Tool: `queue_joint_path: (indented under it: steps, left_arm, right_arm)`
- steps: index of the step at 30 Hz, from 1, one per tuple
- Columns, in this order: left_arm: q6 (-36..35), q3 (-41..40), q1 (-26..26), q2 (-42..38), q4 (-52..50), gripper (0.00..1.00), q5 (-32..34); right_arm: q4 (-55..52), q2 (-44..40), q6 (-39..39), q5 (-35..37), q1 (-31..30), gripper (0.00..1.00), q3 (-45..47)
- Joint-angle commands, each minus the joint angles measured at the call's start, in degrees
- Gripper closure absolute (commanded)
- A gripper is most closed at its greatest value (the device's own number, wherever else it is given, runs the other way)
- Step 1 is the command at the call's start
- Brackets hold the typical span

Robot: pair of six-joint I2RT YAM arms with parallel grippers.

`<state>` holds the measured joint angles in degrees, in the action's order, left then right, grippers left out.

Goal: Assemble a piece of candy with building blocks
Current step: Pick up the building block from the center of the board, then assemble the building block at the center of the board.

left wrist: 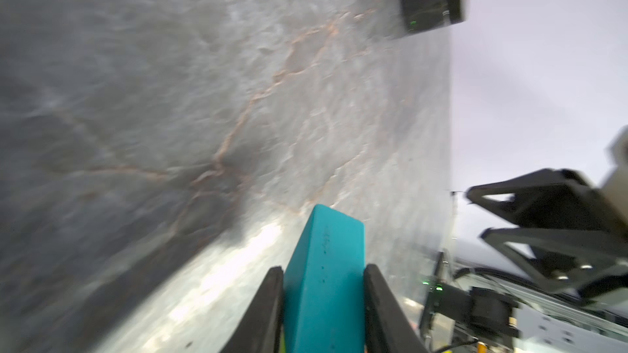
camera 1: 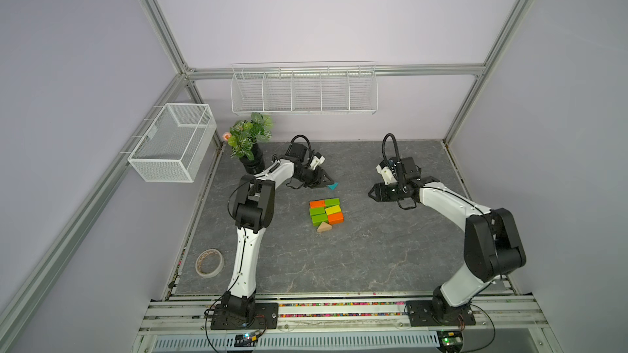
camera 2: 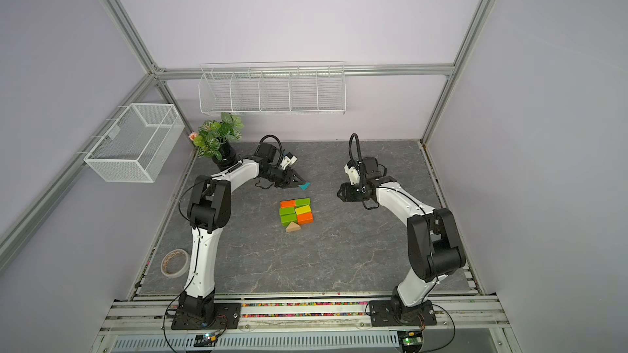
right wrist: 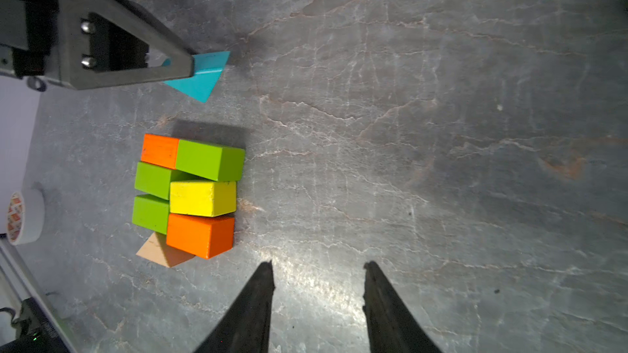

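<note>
Potted plant [camera 1: 249,137] with perhaps a pink flower [camera 1: 226,136], tape roll [camera 1: 198,264], mesh basket [camera 1: 163,164], divided wire rack [camera 1: 306,96]

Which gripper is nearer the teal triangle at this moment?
Left. The left gripper is shut on the teal triangle, its fingers on either side. The right gripper is open and empty, apart from it, to its right in both top views.

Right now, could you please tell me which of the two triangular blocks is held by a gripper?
The teal triangle, clamped in the left gripper; the tan triangle lies ungripped against the bricks.
</note>
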<state>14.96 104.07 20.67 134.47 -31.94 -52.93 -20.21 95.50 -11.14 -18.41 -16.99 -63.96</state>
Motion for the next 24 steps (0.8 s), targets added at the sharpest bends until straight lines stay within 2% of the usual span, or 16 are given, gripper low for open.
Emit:
queue_joint_path:
  steps: [1,3,5,8,11,13,17,20,24]
  left_arm:
    - [8.44,-1.13,-0.83,2.16,10.61,1.0,-10.07]
    - [11.67,-2.39,-0.94,2.61,15.55,1.0,-12.38]
    - [15.62,-4.76,-1.0,2.35,22.2,1.0,-15.13]
    - [28.44,-9.83,-1.03,1.59,40.72,1.0,-18.53]
    - [40.38,-13.33,-1.11,1.45,57.69,1.0,-19.81]
    - [49.31,-14.68,-1.13,1.92,68.85,1.0,-20.61]
    - [64.41,-15.56,-1.43,4.15,87.31,1.0,-20.81]
    - [69.67,-15.14,-1.51,5.69,93.18,1.0,-20.81]
    - [71.72,-15.13,-1.51,6.11,95.59,1.0,-21.21]
  right_arm:
    - [7.46,0.32,-1.18,-9.72,-0.42,0.51,0.37]
    - [18.56,0.45,-5.41,-18.7,0.0,0.48,2.91]
    - [37.48,2.29,-15.28,-27.75,1.17,0.45,6.76]
    - [72.29,9.75,-37.19,-36.54,1.88,0.4,10.34]
    - [101.81,22.41,-60.0,-37.97,1.91,0.39,7.29]
    - [102.11,27.69,-63.59,-38.79,1.25,0.39,3.12]
    - [101.86,29.97,-60.63,-38.22,-0.54,0.39,1.84]
    - [101.97,30.96,-60.81,-37.74,-0.5,0.38,1.19]
    - [101.75,31.52,-59.77,-37.49,-0.43,0.38,0.65]
